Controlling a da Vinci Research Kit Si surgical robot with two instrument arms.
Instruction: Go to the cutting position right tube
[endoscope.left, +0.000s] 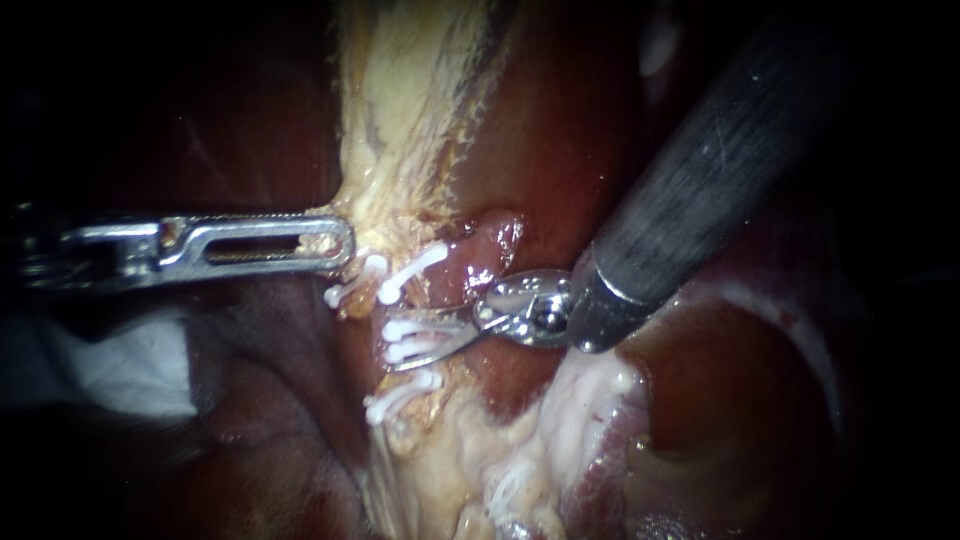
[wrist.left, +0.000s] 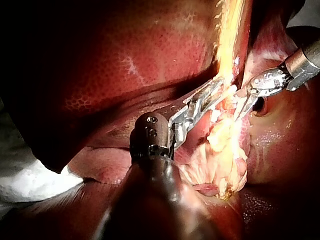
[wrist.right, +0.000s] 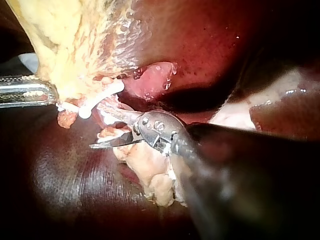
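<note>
left instrument (endoscope.left: 340, 243): shaft comes in from the left, 2 slotted jaws clamped on the edge of the yellow fatty tissue (endoscope.left: 400, 120); left wrist view (wrist.left: 220, 86) shows tissue pinched at the jaw tips

right instrument (endoscope.left: 395, 345): dark shaft comes in from the upper right, with 2 thin curved blades at the tip; the blades stand apart and grip nothing

blade position: 1 blade lies on each side of the middle pair of clips; the right wrist view (wrist.right: 100, 127) shows a clear gap between the blades with clipped tissue in it

clips (endoscope.left: 410, 270): about 5 white ones stacked along the strand below the yellow tissue, 2 upper, 2 middle, 1 lower

clipped tube (endoscope.left: 440, 295): short pink stretch between the upper and middle clips, just beside the blades; mostly buried in fat, so I cannot tell whether it is the right tube or the left one

instruments: tips near each other, not touching

liver (endoscope.left: 560, 150): dark red, behind and around the strand

white gauze (endoscope.left: 110, 360): under the left shaft, well apart from the clips
</note>
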